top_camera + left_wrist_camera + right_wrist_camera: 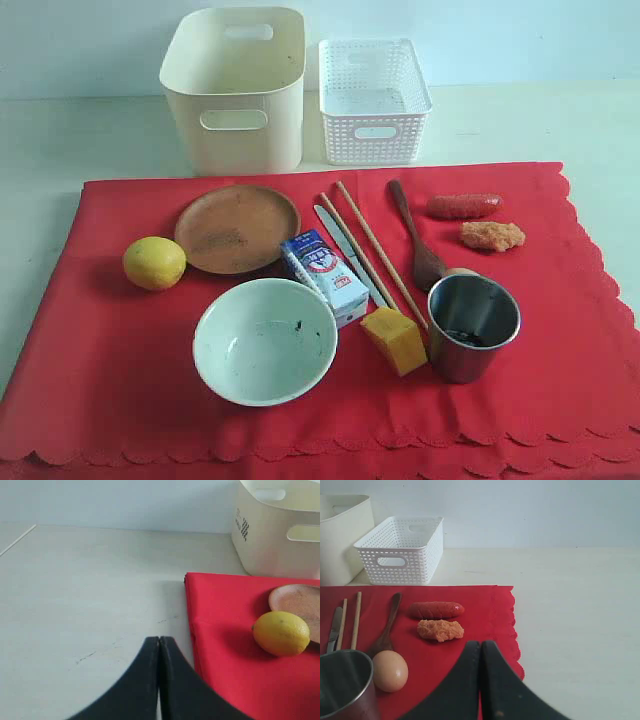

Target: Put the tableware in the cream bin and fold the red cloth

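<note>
The red cloth [120, 380] lies spread flat and carries the brown plate [237, 228], the pale bowl [265, 341], the steel cup [473, 327], the knife [338, 238], the wooden chopsticks [372, 245] and the dark wooden spoon [418, 240]. Behind it stands the cream bin [235, 90]. Neither gripper shows in the exterior view. My left gripper [159, 641] is shut and empty over bare table beside the red cloth [225, 680]. My right gripper [480, 644] is shut and empty above the scalloped edge of the red cloth [485, 600].
A yellow lemon [154, 263], a blue-white milk carton [324, 276], an orange block [393, 341], a sausage [464, 206], a breaded piece [492, 236] and an egg [389, 670] also lie on the cloth. The white lattice basket [373, 100] stands next to the bin.
</note>
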{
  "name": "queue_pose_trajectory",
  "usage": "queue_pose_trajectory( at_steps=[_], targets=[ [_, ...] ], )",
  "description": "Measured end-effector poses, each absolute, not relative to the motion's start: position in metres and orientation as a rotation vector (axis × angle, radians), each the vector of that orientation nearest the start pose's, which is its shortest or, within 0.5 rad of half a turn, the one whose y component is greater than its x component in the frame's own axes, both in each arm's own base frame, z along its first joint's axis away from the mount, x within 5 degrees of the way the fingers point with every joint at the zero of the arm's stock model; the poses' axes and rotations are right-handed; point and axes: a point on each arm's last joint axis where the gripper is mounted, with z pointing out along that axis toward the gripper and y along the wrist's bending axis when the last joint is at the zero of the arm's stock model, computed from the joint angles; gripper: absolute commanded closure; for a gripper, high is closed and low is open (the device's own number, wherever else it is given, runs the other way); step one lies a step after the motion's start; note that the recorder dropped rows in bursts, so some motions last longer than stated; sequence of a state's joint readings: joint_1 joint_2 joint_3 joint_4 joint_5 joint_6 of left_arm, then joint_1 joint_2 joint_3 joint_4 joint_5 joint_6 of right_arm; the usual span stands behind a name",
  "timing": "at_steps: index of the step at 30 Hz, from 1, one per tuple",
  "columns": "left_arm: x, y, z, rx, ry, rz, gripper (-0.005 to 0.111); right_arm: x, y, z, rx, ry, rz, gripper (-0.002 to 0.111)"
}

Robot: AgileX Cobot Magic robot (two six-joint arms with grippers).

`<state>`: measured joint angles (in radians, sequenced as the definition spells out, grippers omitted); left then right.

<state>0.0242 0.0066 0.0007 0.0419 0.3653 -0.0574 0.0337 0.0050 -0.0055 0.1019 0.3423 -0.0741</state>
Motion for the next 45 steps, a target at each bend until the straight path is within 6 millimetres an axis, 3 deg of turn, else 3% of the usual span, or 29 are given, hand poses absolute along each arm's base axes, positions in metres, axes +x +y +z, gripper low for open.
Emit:
queue_pose_trajectory(
  at_steps=[38,45],
  targets=[
    [0.053,0.003,0.180,-0.050,1.855,0.018,0.107,0.053,0.005,0.184,-0.035,1.828,0.071,0.108],
    [0.053,0.003,0.180,-0.050,1.855,0.018,0.107,0.060,0.005,0.211,-0.036,1.849,0.071,0.108]
  ],
)
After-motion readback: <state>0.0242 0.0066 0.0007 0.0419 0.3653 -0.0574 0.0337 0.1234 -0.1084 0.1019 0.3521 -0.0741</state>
